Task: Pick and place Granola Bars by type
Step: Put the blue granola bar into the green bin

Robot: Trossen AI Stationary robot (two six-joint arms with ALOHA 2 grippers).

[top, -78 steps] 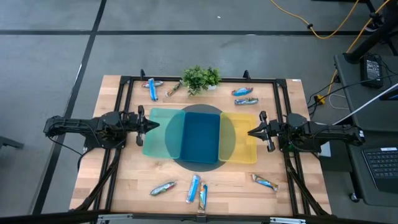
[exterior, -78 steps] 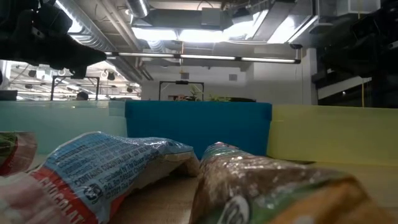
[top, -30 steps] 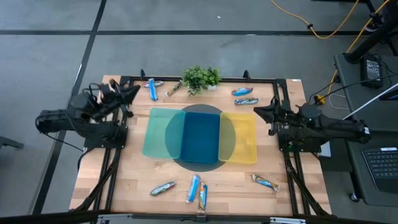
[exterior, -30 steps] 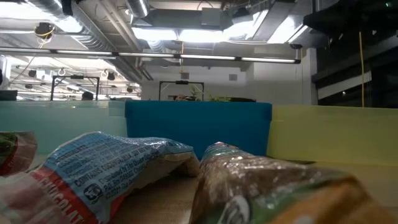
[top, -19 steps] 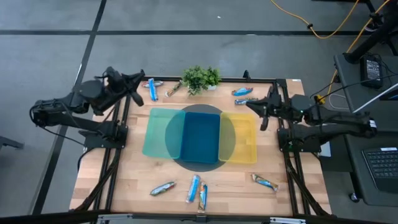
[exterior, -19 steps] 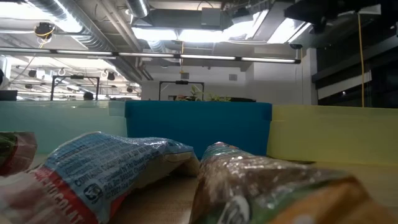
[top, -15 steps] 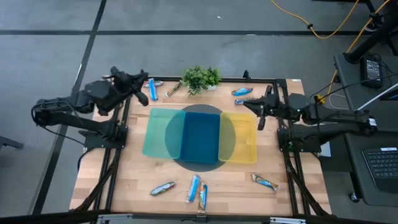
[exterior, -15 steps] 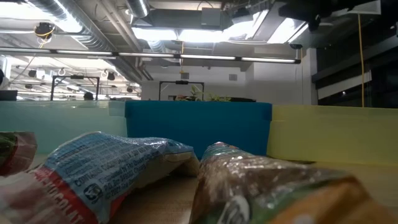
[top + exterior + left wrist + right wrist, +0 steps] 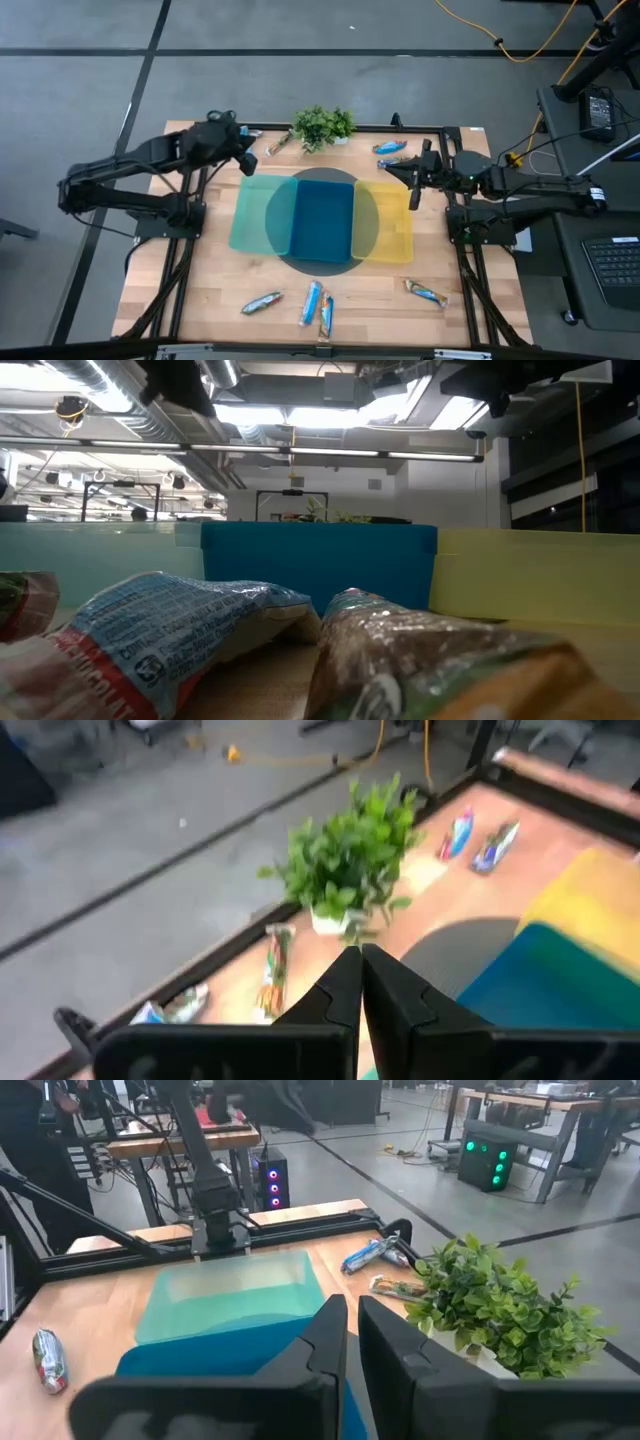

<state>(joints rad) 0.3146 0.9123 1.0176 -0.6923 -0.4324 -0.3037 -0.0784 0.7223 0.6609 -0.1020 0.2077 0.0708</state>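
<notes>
Several foil-wrapped granola bars lie flat on the table. Three (image 9: 278, 143) sit by the far edge next to the plant, two more (image 9: 392, 148) at far right. Four (image 9: 311, 303) lie near the front, with one (image 9: 427, 292) at near right. My left gripper (image 9: 242, 160) is shut, hovering over the far-left corner of the teal tray (image 9: 255, 215). My right gripper (image 9: 410, 185) is shut, above the far edge of the yellow tray (image 9: 390, 225). In the left wrist view the shut fingers (image 9: 358, 982) point toward the plant (image 9: 350, 860) and a bar (image 9: 274, 970).
Teal, blue (image 9: 322, 220) and yellow trays stand side by side on a dark round mat at mid-table. A small potted plant (image 9: 322, 125) stands at the far edge. A black frame (image 9: 195, 200) borders the table. In the low view, two bars (image 9: 180, 630) lie close to the camera.
My left gripper has swung from the teal tray's left side toward the table's far edge, over the teal tray's far-left corner, covering the blue bar there. My right gripper has moved toward the far side, to the yellow tray's far edge. No bar has moved.
</notes>
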